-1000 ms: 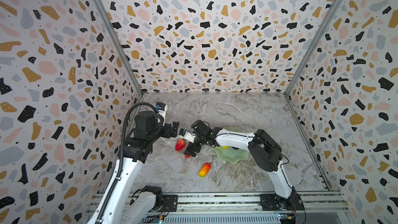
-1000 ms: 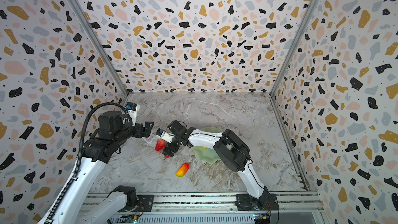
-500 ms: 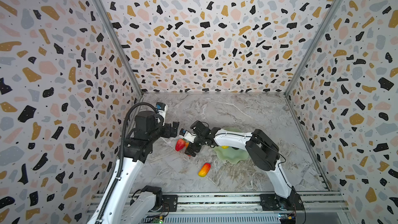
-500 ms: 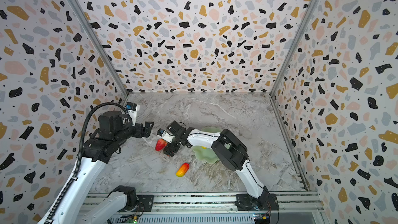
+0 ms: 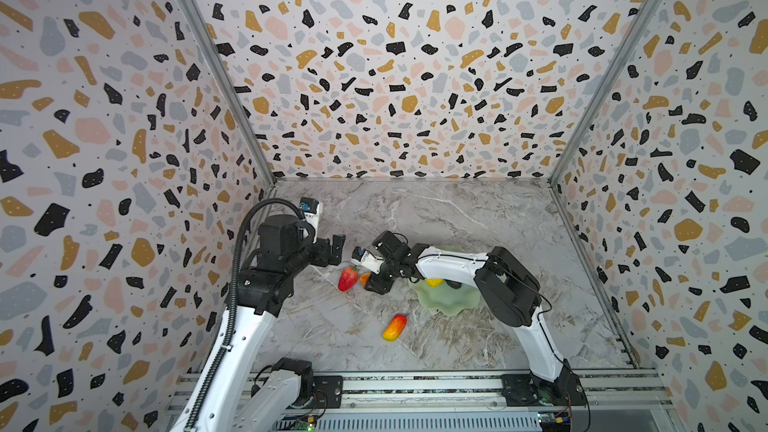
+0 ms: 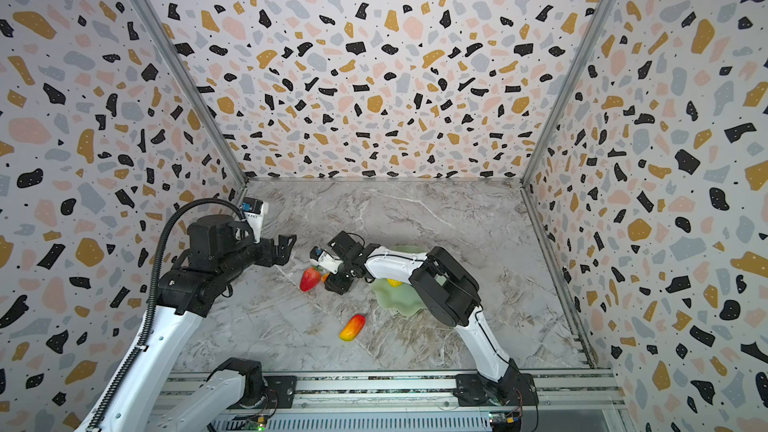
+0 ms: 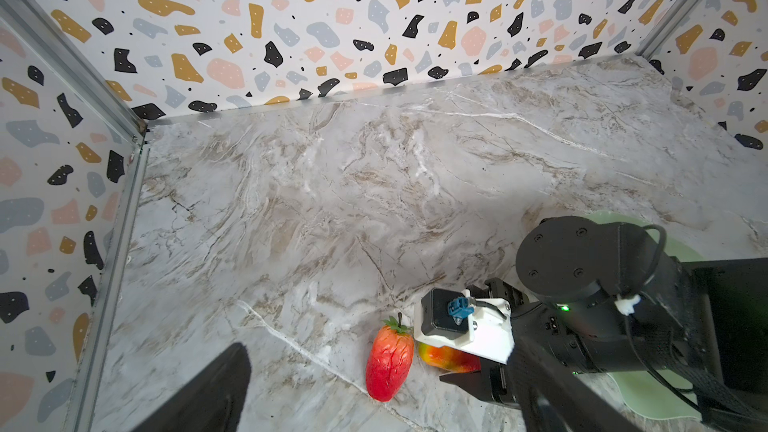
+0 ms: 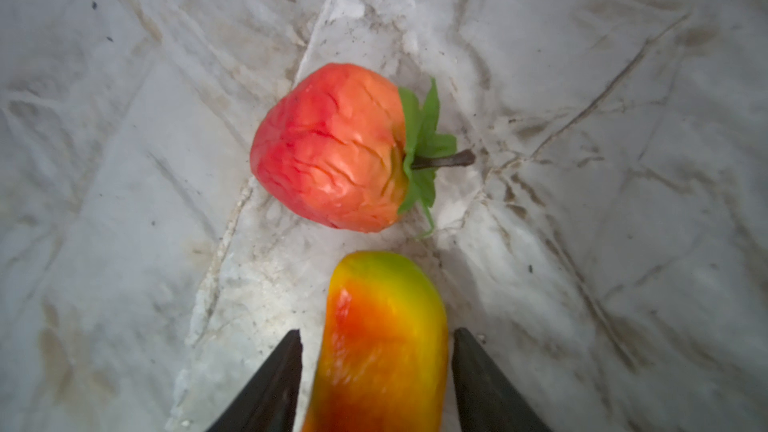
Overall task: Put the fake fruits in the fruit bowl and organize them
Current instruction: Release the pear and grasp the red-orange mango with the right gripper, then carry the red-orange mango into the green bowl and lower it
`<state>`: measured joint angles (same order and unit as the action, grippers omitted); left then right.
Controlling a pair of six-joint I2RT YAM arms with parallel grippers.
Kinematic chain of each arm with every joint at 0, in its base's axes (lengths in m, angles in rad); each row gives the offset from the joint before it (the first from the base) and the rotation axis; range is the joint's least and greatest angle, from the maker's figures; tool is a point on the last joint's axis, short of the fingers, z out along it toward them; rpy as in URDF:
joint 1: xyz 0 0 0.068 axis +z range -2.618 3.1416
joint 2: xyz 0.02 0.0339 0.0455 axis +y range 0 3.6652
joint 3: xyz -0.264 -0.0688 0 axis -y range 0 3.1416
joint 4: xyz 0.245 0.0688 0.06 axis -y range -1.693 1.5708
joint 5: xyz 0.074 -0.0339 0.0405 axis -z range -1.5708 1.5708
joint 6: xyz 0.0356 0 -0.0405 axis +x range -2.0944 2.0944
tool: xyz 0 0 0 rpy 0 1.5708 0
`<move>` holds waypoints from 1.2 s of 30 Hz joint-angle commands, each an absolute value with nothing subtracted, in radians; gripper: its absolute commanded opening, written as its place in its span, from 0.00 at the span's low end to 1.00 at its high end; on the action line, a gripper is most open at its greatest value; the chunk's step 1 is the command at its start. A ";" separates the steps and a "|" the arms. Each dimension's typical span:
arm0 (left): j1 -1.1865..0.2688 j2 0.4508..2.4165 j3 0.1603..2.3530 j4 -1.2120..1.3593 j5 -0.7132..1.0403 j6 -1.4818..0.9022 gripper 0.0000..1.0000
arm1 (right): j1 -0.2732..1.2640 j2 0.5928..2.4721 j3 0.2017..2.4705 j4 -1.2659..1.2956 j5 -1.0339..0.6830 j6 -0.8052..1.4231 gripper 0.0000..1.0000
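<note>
- Top views: your right claw (image 5: 376, 282) has stayed low over the mango (image 5: 364, 277) beside the strawberry (image 5: 348, 278), just short of the fruit bowl (image 5: 440, 308); second mango (image 5: 395, 327) lies apart.
- Left wrist: left claw (image 7: 376, 367) spread, empty.
- Right wrist: fingers (image 8: 270, 388) are closing around the mango, not yet pinching it; lift it next.

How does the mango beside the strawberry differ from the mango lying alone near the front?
The mango beside the strawberry sits between the fingers of the right gripper; the lone mango has no gripper near it. The first lies close to the strawberry; the lone one has bare table around it. Both are oblong, red-orange-yellow, and outside the fruit bowl.
</note>
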<state>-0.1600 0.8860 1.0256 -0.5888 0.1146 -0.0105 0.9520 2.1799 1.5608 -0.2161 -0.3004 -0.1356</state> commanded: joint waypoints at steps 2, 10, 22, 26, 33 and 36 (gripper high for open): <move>-0.166 0.870 1.022 -0.561 0.115 -0.003 1.00 | 0.953 2.137 1.597 -0.248 -0.320 -0.134 0.40; -0.167 0.866 1.019 -0.559 0.117 -0.003 1.00 | 0.936 2.048 1.562 -0.280 -0.317 -0.157 0.16; -0.167 0.867 1.018 -0.555 0.112 -0.001 1.00 | 0.798 1.597 1.247 -0.398 -0.126 -0.171 0.09; -0.167 0.870 1.022 -0.556 0.113 -0.001 1.00 | 0.767 1.437 1.113 -0.442 -0.088 -0.131 0.09; -0.169 0.874 1.010 -0.538 0.130 -0.010 1.00 | 0.765 1.368 0.972 -0.398 -0.088 -0.069 0.09; -0.169 0.880 1.015 -0.538 0.139 -0.014 1.00 | 0.771 1.404 0.969 -0.374 -0.108 -0.063 0.08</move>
